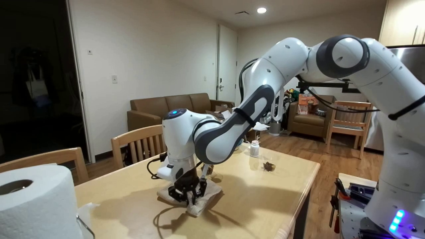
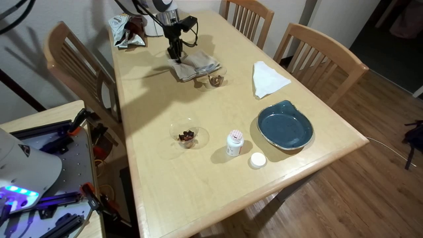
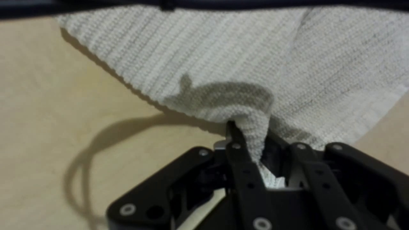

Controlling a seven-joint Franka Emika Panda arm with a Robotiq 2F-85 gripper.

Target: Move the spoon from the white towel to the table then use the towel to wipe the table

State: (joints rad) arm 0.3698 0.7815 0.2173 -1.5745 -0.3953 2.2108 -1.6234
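Wrist view: the gripper (image 3: 250, 137) comes in from the lower edge, its two fingers pinching a raised fold of the towel (image 3: 198, 60). Beyond the fingers the cloth spreads over the table (image 3: 32, 111), lightly creased. In an exterior view the arm (image 1: 285, 63) rises from its base (image 1: 391, 199), bends over at the top and slopes down across the table; the wrist end stands near upright, gripper pointing down at the towel.

Towel, one: on the table in both exterior views, pinched near one edge. A greyish patch (image 2: 202, 68) shows on it; whether this is the spoon cannot be told.

Counts on the table, in an exterior view. Clear cups, two: a cup (image 2: 215, 81) just beside the towel and a cup (image 2: 187, 137) well apart from it, each holding dark pieces. Bottle (image 2: 235, 145), one, with one white cap (image 2: 257, 160) near it. Blue dish (image 2: 286, 127), one. White sheet (image 2: 269, 80), one. Paper roll (image 1: 36, 202), one, large. Three chairs (image 2: 330, 46) show around the table.
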